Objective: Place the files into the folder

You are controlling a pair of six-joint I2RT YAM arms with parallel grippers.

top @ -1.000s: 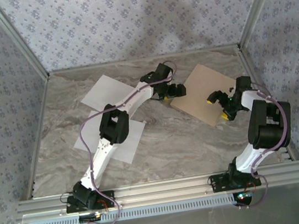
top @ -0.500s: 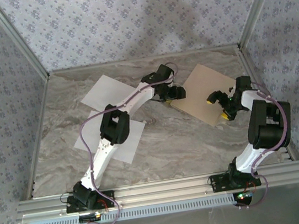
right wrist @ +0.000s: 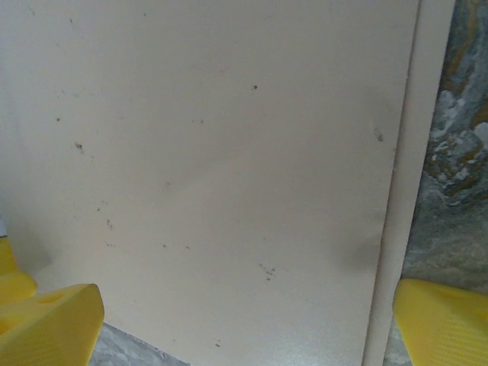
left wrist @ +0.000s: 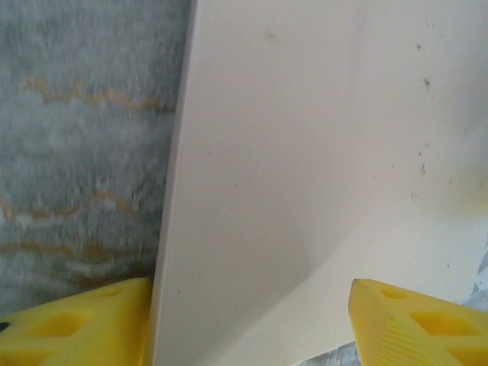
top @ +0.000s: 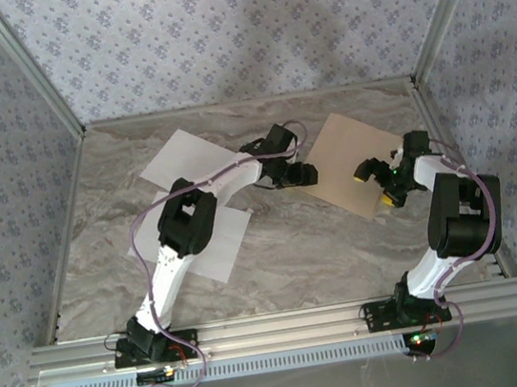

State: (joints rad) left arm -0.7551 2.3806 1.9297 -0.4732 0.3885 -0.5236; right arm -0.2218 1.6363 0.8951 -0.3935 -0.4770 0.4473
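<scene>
Shifted toward 9 o'clock since a second ago: elbow of left arm (top: 181, 224). Eased slightly toward 6 o'clock with it: left gripper (top: 309, 174).

Folder (top: 345, 157):
- Tan-brown cardboard, thin, rectangular, closed and lying flat.
- Seen close in both wrist views as a pale, plain face with scattered small dark specks.
- In the right wrist view, edged along one long side by a narrow strip of a second layer.
- Located at 2 o'clock on the grey marble-patterned table (top: 295, 246), turned diagonally.

Files:
- Plain white blank sheets, flat on the table, well apart from the folder.
- Far sheet (top: 177, 162) at 10 o'clock.
- Near sheet (top: 225, 241) at 8 o'clock, partly covered by the left arm.

Left gripper (left wrist: 252, 320):
- Positioned at the folder's 9 o'clock corner.
- Yellow fingers apart, astride that corner; jaws partly spread, with no clamp on the cardboard visible.

Right gripper (top: 376, 188) (right wrist: 244, 320):
- Positioned at the folder's 4 o'clock edge.
- Yellow fingers spread wide over the cardboard, holding nothing.

Count: one folder, two files, two grippers.
</scene>
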